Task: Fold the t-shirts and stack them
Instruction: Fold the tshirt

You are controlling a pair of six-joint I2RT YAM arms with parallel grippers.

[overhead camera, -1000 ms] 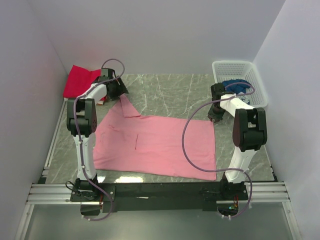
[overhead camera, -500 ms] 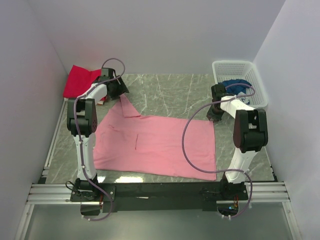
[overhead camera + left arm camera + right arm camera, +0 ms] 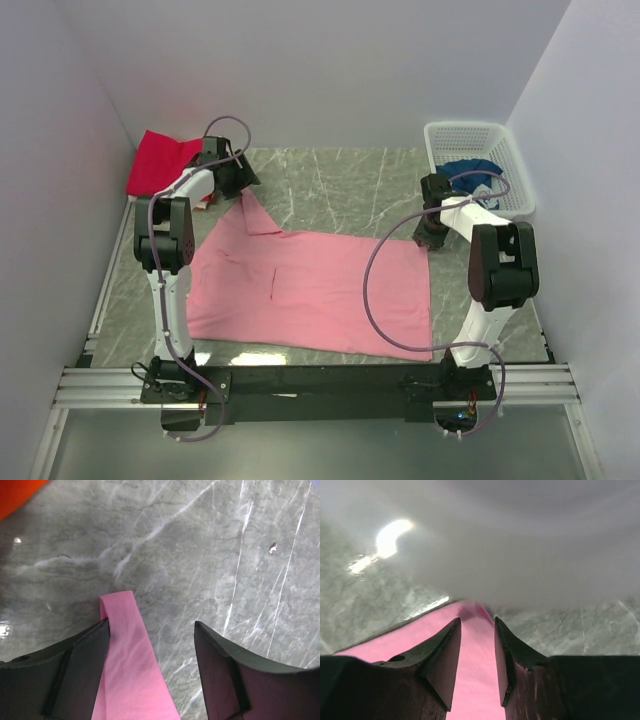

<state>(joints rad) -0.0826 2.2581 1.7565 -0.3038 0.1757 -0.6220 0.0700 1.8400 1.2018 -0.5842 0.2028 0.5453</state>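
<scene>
A light pink t-shirt [image 3: 310, 290] lies spread flat across the middle of the table. One sleeve points toward the far left. My left gripper [image 3: 232, 183] hovers over that sleeve's tip, jaws wide open. In the left wrist view the pink sleeve [image 3: 127, 650] lies between the fingers, close to the left one [image 3: 80, 665], and the left gripper [image 3: 151, 622] holds nothing. My right gripper [image 3: 432, 235] is low at the shirt's far right corner. In the right wrist view the pink cloth [image 3: 476, 680] lies between the parted fingertips of the right gripper [image 3: 476, 620]. A magenta-red t-shirt [image 3: 160, 160] lies at the back left.
A white mesh basket [image 3: 480, 135] stands at the back right with a dark blue t-shirt [image 3: 470, 172] in it. White walls close in the table on three sides. An orange-red cloth edge [image 3: 15, 492] shows at the top left of the left wrist view.
The right gripper's jaws have parted wider over the shirt's far right corner and the right arm shifted slightly. The left arm has barely moved.
</scene>
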